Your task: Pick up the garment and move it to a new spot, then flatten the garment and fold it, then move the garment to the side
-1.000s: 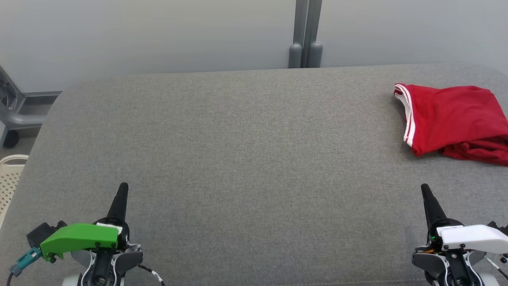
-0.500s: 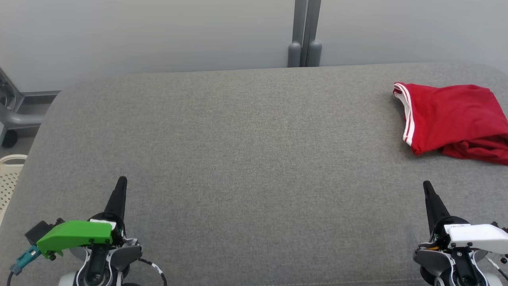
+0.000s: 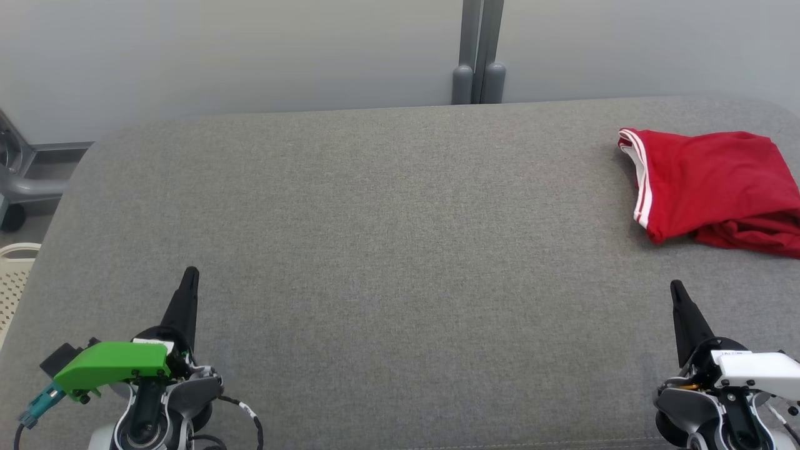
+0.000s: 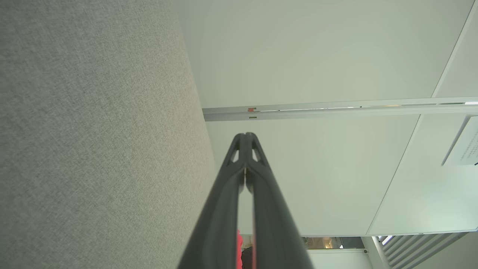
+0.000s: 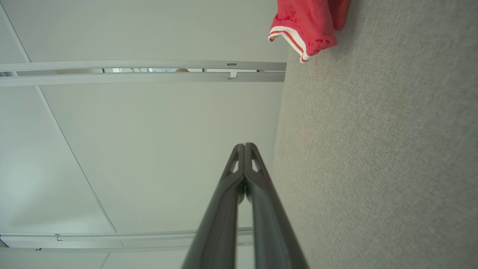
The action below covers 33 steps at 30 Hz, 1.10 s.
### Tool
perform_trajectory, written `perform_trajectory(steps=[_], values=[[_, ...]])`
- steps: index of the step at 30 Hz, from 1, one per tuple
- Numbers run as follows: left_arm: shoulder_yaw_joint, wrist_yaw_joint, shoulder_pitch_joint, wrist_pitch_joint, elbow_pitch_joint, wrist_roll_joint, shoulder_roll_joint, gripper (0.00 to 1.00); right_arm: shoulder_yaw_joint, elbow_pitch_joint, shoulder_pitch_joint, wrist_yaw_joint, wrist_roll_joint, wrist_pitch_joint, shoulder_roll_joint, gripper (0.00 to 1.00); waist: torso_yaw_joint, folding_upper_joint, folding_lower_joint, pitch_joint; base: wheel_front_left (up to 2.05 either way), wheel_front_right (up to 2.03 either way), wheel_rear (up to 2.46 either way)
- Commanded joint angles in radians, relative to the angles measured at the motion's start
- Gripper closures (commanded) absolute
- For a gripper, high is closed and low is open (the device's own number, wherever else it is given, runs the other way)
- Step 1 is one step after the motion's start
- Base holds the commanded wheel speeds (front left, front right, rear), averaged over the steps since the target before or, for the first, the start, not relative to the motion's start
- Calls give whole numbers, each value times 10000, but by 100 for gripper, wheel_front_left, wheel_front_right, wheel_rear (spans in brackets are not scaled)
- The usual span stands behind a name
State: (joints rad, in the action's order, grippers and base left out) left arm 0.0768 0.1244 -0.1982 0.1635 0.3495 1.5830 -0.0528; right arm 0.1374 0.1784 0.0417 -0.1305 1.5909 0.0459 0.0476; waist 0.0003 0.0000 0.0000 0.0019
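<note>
The garment [image 3: 715, 184] is red with white stripes along one edge and lies loosely folded at the far right of the grey upholstered surface [image 3: 387, 219]. Its striped corner [image 5: 302, 30] hangs into the top of the right wrist view. My left gripper [image 3: 190, 273], under a green cover, is shut and empty at the lower left, far from the garment. My right gripper [image 3: 675, 285], under a white cover, is shut and empty at the lower right, a short way in front of the garment. Both wrist views show the fingertips [image 4: 245, 136] [image 5: 244, 145] pressed together.
A pale wall with a grey double post [image 3: 478, 53] stands behind the surface. A perforated cream basket [image 3: 12, 281] and a grey wheeled frame [image 3: 19, 181] sit off the surface's left edge. The surface's rounded far edge runs near the top of the head view.
Both grippers have drifted slightly: the left fingertip now sits higher in the head view and its body further left; the right one has shifted a little right. The garment has not moved.
</note>
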Motion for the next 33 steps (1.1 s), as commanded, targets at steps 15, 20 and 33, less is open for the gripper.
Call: perform_trajectory(steps=[15,20,33], values=[[98,105,-198,100,-48,252,42,100,40,-86,-78,-4,309,67,47,100,-7,0,0,9,0,0,0],[97,105,-197,99,-49,253,41,100,40,-86,-78,-4,309,67,47,100,-7,0,0,9,0,0,0],[94,104,-195,98,-50,254,41,100,39,-86,-79,-4,308,67,47,100,-7,0,0,9,0,0,0]])
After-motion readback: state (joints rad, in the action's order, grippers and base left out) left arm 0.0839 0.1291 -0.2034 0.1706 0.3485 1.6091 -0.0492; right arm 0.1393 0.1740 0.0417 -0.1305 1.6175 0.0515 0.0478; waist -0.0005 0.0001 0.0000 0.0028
